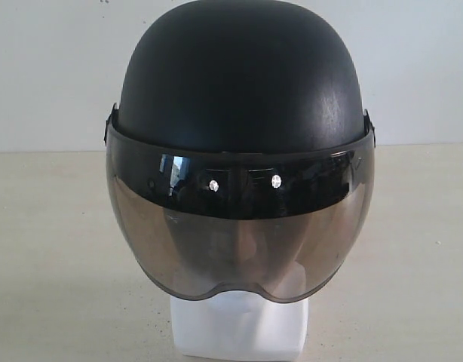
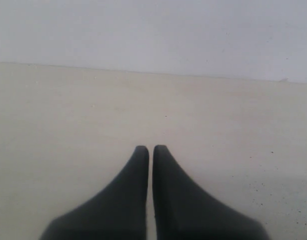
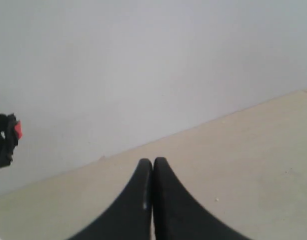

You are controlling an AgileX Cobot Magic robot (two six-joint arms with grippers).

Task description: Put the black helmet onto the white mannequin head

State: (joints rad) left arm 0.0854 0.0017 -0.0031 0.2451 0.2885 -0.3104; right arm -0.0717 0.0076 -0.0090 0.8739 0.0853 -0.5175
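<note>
The black helmet [image 1: 243, 83] sits upright on the white mannequin head [image 1: 239, 328], filling the middle of the exterior view. Its smoky visor [image 1: 239, 234] hangs down over the face, so only the white chin and neck base show below it. Neither gripper appears in the exterior view. In the left wrist view my left gripper [image 2: 151, 149] is shut with nothing between its black fingers, over bare tabletop. In the right wrist view my right gripper [image 3: 152, 161] is shut too, its fingers pressed together and holding nothing.
A pale beige tabletop [image 1: 50, 256] runs back to a white wall [image 1: 50, 68]. A small black fitting with a red patch [image 3: 6, 140] shows at the edge of the right wrist view, against the wall.
</note>
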